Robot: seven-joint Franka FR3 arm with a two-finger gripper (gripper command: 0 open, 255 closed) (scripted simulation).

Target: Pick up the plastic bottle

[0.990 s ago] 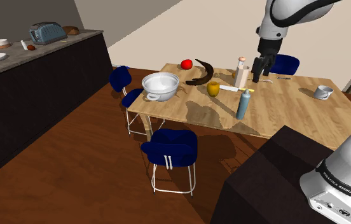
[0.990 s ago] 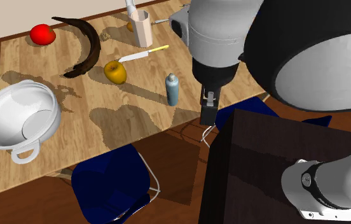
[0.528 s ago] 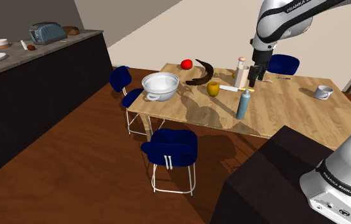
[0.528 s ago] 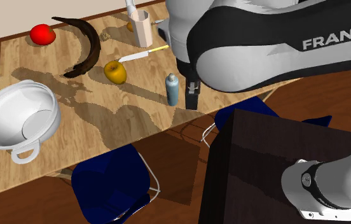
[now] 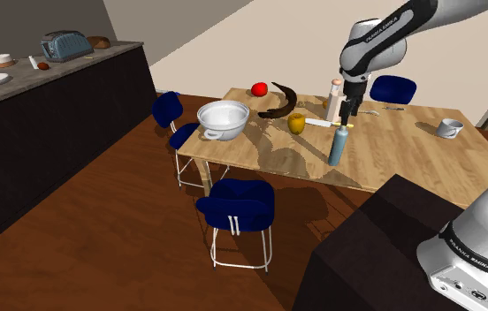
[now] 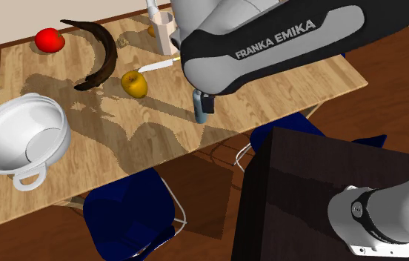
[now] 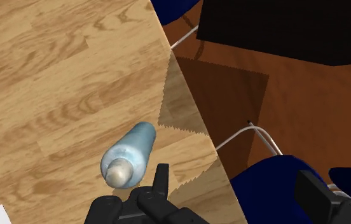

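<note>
**Pale blue cylindrical bottle with a lighter cap** (image 7: 131,147): it stands upright on the light wooden surface (image 5: 410,150), near the edge that faces the dark box stand (image 5: 384,238). It is apart from the other items. With bare wood all round it, its cap and body are open to an approach from above.

**Nearest neighbours:** a white-bladed knife with a yellow handle (image 5: 320,123) and a yellow-orange rounded fruit (image 5: 296,123), both farther in from that edge. A white round pot (image 5: 223,118) sits well apart.

**Black two-finger end effector** (image 5: 346,113): it hangs just above the cap, pointing down. In the wrist view its fingers (image 7: 161,179) stand wide apart and clasp nothing. The bottle lies just beside one finger, not between the two.

**Judged step:** alignment over the bottle, before descent. A small sideways correction appears necessary to bring the bottle between the fingers.
</note>
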